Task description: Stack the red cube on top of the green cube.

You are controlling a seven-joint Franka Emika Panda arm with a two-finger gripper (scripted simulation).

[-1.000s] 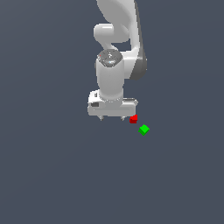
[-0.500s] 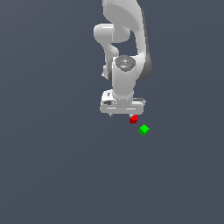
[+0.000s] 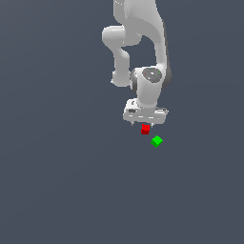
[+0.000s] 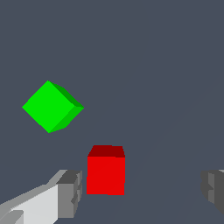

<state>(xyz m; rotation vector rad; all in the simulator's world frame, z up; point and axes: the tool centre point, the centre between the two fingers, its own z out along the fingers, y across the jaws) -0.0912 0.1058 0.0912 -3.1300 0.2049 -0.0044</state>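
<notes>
Nearest the wrist camera: the gripper, jaws spread wide, nothing pinched. One finger pad sits just beside the red cube; the other pad shows only at the frame's edge, well apart from the cube. So the cube lies between the fingers but off-centre, crowding one pad.

The red cube rests on the flat grey floor, squared to the jaws, its flat side faces turned toward the pads.

Farther on, clear of the fingers: the green cube, also on the floor, turned cornerwise relative to the red one. Near it, not touching.

From the exterior view: the gripper hangs low over the red cube; whether the fingertips have reached floor level I cannot tell. The green cube lies just toward that view's right and nearer its bottom edge.

Handling, by judgement: the red cube looks rigid, plain-faced and very small beside the hand, likely light. Flat parallel sides suit a pinch across two opposite faces, taken mid-height. Smooth faces may slip if the pads close unevenly, and the near pad will likely meet it first and nudge it. The green top is a small landing spot and set at a different angle, so placement wants care.

Count: one red cube, one green cube, one gripper, two fingers.
</notes>
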